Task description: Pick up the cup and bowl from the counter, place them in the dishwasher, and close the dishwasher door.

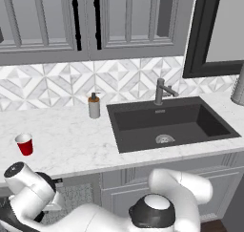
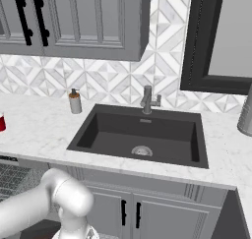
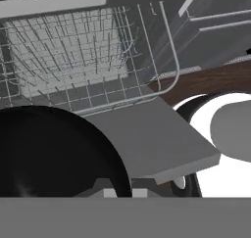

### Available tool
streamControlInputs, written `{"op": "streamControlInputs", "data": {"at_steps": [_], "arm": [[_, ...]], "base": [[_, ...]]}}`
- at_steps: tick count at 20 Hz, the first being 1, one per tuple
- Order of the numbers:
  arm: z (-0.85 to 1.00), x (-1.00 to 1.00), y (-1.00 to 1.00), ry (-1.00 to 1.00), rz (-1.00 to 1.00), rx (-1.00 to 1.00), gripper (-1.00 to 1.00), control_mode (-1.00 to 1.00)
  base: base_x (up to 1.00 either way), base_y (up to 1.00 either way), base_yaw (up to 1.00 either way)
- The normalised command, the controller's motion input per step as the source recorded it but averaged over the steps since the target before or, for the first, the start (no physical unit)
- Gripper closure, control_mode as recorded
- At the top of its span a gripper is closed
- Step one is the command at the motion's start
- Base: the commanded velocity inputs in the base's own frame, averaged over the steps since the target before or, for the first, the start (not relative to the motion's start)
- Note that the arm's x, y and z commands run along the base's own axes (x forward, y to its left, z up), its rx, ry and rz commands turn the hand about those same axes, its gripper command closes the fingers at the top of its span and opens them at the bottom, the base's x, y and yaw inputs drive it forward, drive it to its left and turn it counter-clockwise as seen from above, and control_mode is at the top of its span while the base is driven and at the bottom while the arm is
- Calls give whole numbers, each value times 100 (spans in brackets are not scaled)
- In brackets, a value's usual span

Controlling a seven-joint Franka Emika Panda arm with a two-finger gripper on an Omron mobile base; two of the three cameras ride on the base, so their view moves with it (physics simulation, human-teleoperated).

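The red cup [image 1: 25,144] stands upright on the white marble counter [image 1: 71,131] far left of the sink, and its edge [image 2: 1,122] also peeks in at the left of the right base view. The black bowl [image 3: 49,154] sits big and close at the lower left of the hand view, with my gripper [image 3: 120,191] shut on its rim. It hangs over the dishwasher door [image 3: 147,134], which lies open and flat. Beyond it is the dishwasher's grey wire rack [image 3: 68,51], pulled out. My arm reaches down to the lower left, below the counter edge.
A dark sink [image 1: 167,123] with a grey faucet [image 1: 162,90] is set into the counter. A grey soap dispenser [image 1: 94,106] stands at its left rear. Grey cabinet doors [image 2: 147,208] are under the sink. A grey vessel [image 1: 238,90] stands at the far right.
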Motion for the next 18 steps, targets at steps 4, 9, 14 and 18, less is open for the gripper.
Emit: {"op": "streamControlInputs", "data": {"at_steps": [4,9,14,18], "arm": [[-55,2,-3,7,0,0,100,-100],[-54,0,0,0,0,0,100,-100],[-25,2,0,-2,0,0,100,-100],[8,6,0,-5,0,1,100,-100]], "base": [[0,0,0],[0,0,0],[0,0,0],[0,0,0]]}}
